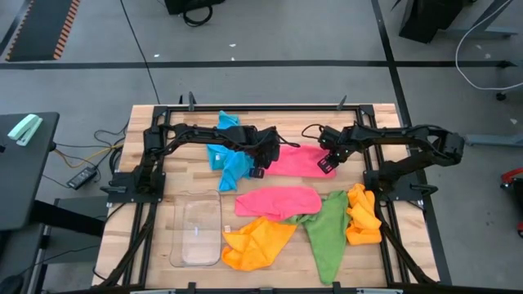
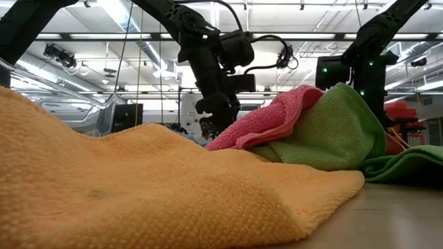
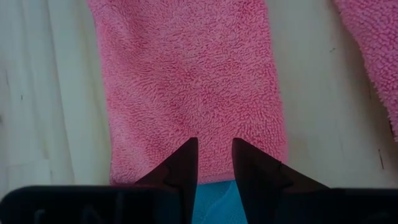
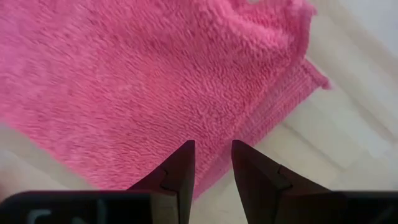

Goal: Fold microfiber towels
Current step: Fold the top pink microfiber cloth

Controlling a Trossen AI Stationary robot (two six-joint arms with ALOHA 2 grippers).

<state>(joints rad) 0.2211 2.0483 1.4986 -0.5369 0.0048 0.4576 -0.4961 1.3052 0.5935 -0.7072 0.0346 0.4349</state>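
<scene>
Work piece is the far pink towel (image 1: 298,159), lying flat at the table's far centre, between the two grippers. Left gripper (image 1: 263,155) sits over its left edge, right gripper (image 1: 328,160) over its right edge. In the left wrist view the fingers (image 3: 186,163) stand slightly apart above the pink pile with a visible gap and nothing between them; the right wrist view shows the same, fingers (image 4: 183,165) part-open over the towel's edge by a corner. Neither pincer grasps anything yet, judging by those views.

Other towels: blue towel (image 1: 229,155) bunched just left of the pink one, under the left arm; a sliver of blue shows right below the left fingers. Second pink towel (image 1: 278,201) nearer, mid-table. Orange towel (image 1: 257,243) near centre, green towel (image 1: 327,229) to its right, another orange one (image 1: 364,214) at right. Clear tray (image 1: 196,233) at near left.

Risks, as judgement:
- Left gripper is close to the blue cloth; closing there could pinch blue along with pink and drag both.
- Narrow finger gap may grab only pile loops, so the edge slips on lift.
- If one side grips and the other misses, the fold goes skewed.
- Right corner looks rumpled; it may catch a double layer.
</scene>
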